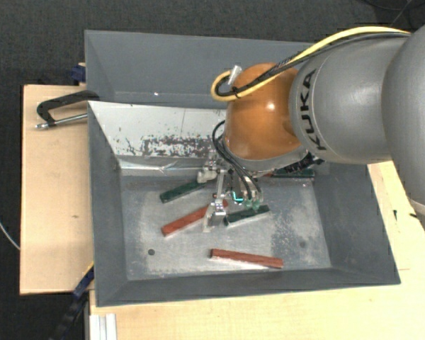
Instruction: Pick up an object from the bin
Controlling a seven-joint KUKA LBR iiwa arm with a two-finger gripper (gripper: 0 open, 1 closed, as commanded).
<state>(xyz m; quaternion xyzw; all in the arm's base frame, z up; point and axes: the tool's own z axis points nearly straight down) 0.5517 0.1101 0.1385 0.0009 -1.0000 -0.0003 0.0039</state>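
Although the gripper (225, 205) is set low over the middle of the bin (106, 211), it cannot be told whether its jaws are apart or together, since the orange cover (258, 122) and the cables at the wrist hide much of them; nothing is seen clamped.

Two things are found closest to it. A short green stick (246, 214) lies just beside the gripper toward the view's right, with its near end reaching under the tip. A red-brown stick (184, 223) lies toward the view's left, and its nearer end is touching the tip or very nearly so; which of the two is meant cannot be decided. Both are laid flat with their long axes slanted alike, rising toward the view's right; it is judged that a grasp would be best made across that slant rather than along it.

A second green stick (185, 190) is placed farther back, near the foot of the rear wall; a longer red-brown stick (246, 258) is placed toward the front, well apart from the rest.

The floor (297, 225) is bare grey metal, flat and speckled; a hard stick may be expected to slide on it if nudged. Open room is left round each stick; the sloped walls are kept well away from the gripper.
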